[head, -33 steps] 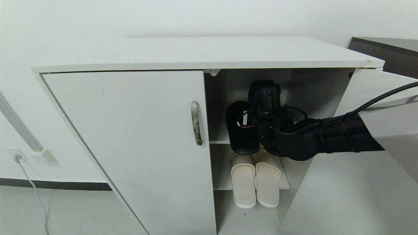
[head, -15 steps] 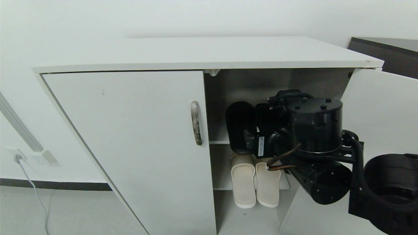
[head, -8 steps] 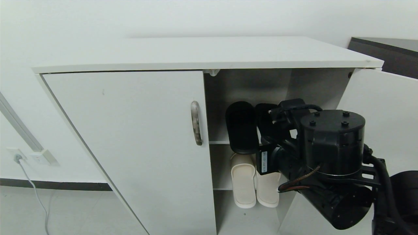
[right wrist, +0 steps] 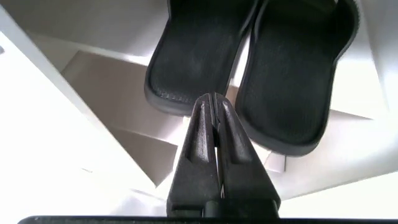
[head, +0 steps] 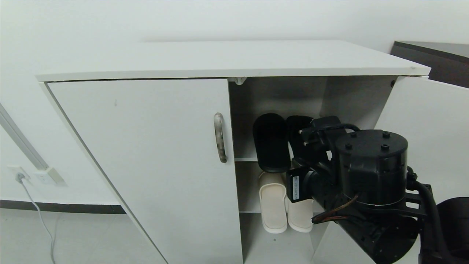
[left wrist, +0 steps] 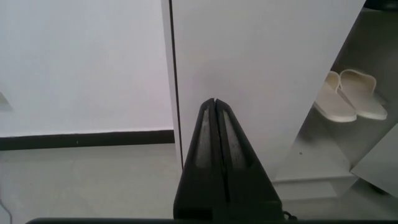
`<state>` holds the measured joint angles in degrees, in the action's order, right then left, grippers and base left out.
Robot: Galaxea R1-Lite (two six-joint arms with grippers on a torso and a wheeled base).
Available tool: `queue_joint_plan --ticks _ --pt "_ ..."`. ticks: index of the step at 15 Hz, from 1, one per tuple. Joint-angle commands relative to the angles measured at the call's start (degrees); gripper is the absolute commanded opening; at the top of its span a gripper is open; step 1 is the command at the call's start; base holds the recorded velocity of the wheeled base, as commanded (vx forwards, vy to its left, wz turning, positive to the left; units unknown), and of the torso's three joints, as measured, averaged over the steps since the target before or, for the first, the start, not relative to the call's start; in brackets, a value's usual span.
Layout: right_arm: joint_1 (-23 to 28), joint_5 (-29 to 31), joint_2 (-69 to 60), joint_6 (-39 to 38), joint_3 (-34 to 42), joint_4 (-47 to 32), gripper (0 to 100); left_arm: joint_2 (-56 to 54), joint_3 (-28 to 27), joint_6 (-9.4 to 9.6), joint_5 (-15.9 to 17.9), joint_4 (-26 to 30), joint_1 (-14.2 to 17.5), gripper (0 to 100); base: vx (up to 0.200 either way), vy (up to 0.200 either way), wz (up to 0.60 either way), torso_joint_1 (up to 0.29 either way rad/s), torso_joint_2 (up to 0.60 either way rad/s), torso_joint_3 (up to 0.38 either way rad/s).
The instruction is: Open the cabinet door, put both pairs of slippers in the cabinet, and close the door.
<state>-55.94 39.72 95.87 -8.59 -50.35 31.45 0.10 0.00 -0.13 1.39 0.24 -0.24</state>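
The white cabinet has its left door closed and its right door swung open. A pair of black slippers lies on the upper shelf, toes inward. On the shelf below rests a pair of white slippers. My right arm hangs in front of the opening, covering part of the second black slipper. My right gripper is shut and empty, just in front of the black slippers. My left gripper is shut, low before the closed door, with the white slippers off to one side.
A metal handle sits at the closed door's inner edge. A wall socket with a cable is at the left, above grey floor. Dark furniture stands behind the cabinet's right end.
My right arm has drawn back out of the cabinet, toward me. Both black slippers stay on the upper shelf, the second one now partly uncovered.
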Motion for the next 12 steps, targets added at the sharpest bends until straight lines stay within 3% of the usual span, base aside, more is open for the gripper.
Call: queue_joint_plan --ticks 1,12 --pt "-0.22 0.01 0.46 -0.02 0.25 0.28 0 0.08 0.00 -0.04 0.02 0.02 -0.02 0 -0.200 0.000 0.00 0.012 0.00 -0.002" --pt "0.04 -1.48 0.72 0.07 1.48 0.63 0 0.08 0.00 -0.04 0.02 0.02 -0.02 0 -0.200 0.000 0.00 0.001 0.00 0.002"
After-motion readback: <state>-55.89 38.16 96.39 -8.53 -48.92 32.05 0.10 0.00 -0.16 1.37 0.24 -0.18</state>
